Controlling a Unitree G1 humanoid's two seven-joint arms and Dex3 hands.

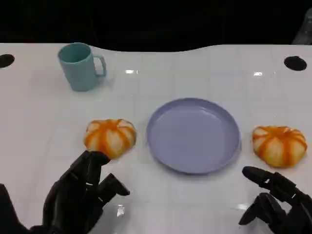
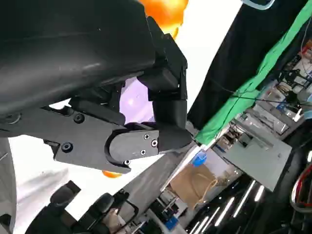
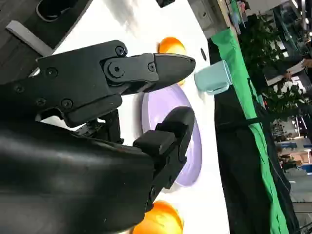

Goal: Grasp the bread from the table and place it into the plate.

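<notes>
Head view: the white tabletop carries all items. A lavender plate sits at its centre and holds nothing. Two orange-and-white bread rolls lie on the tabletop, one on each side of the plate. The left bread lies just beside the plate's left rim; the right bread lies near the right rim, with a narrow gap. A teal mug stands upright at the far left, well apart from the plate, handle toward the right.

The left hand sits at the near left edge, its fingers only slightly spread and holding nothing; the leading fingertips reach the near side of the left bread, and contact cannot be determined. The right hand sits at the near right, fingers apart and holding nothing, just short of the right bread.

Right wrist view: the fingers are spread, with the plate visible between them.
</notes>
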